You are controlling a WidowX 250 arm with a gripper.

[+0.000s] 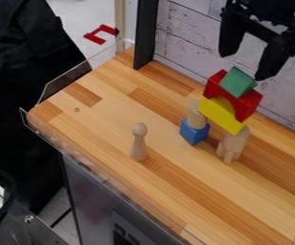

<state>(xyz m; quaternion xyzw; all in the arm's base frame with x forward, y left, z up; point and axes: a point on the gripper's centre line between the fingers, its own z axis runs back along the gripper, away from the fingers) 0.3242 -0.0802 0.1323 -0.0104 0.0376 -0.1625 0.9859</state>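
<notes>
Far to the left of the gripper, black fabric hangs beyond the edge of the wooden counter. Next comes a red bracket-shaped piece, off the counter and well apart from the tool. A plain wooden peg figure stands upright on the counter, lower in the view than the gripper and well to its left. Nearer to the tool's left, a dark post rises at the back edge, beside a pale plank wall.

Below the gripper and slightly to its left, a blue block sits on the counter with a wooden cylinder upright on top. A yellow block slants down to the right from the cylinder to a wooden piece with legs, which stands below the tool. A red arch lies on the yellow block, tilted the same way, and a green block tops the stack, just below the gripper and nearest to it. The gripper hangs at the upper right with its two fingers spread apart, holding nothing.
</notes>
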